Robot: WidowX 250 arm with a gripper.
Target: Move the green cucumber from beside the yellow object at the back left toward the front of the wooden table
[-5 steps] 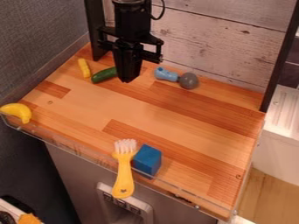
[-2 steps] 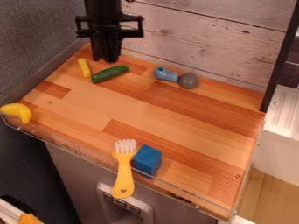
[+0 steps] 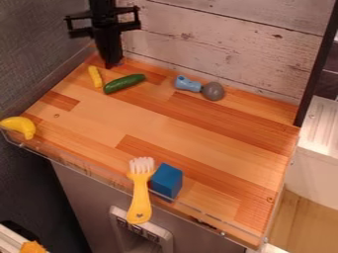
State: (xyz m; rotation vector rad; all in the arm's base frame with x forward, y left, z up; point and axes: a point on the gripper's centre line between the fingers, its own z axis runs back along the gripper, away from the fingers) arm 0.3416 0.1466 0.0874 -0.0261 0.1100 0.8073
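- Gripper [image 3: 112,64], black, pointing down at the far left corner of the tabletop [image 3: 151,118]. We cannot tell whether it is open or closed; we see nothing held in it. Whether its tip touches the wood, we cannot say.
- Yellow stick-shaped piece [image 3: 95,77], lying near the gripper, on the side toward the dark grey wall [image 3: 39,44].
- Green cucumber [image 3: 124,83], toy-like, lying aslant near the gripper, its lower end just beside the yellow stick-shaped piece. We list these two as the nearest items, both resting on the wood.
- Blue piece [image 3: 188,84], short and rounded, near the back edge, well apart from the gripper.
- Grey ball [image 3: 213,91], close against the blue piece; we cannot tell whether the pair is joined.
- Yellow banana [image 3: 20,126], at the left front corner, by the clear rail [image 3: 210,217].
- Brush [image 3: 139,196], yellow handle, pale bristles toward the middle of the tabletop, handle pointing toward the front and overlapping the rail in our view.
- Blue block [image 3: 166,181], just beside the brush, near the front edge.
- Whitewashed plank wall [image 3: 231,42], standing behind the work surface.
- Stage, in our judgement: a moment with no grasp in evidence. We count every loose item as set down, none lifted; how much handling is finished and how much remains, this layout does not let us settle.
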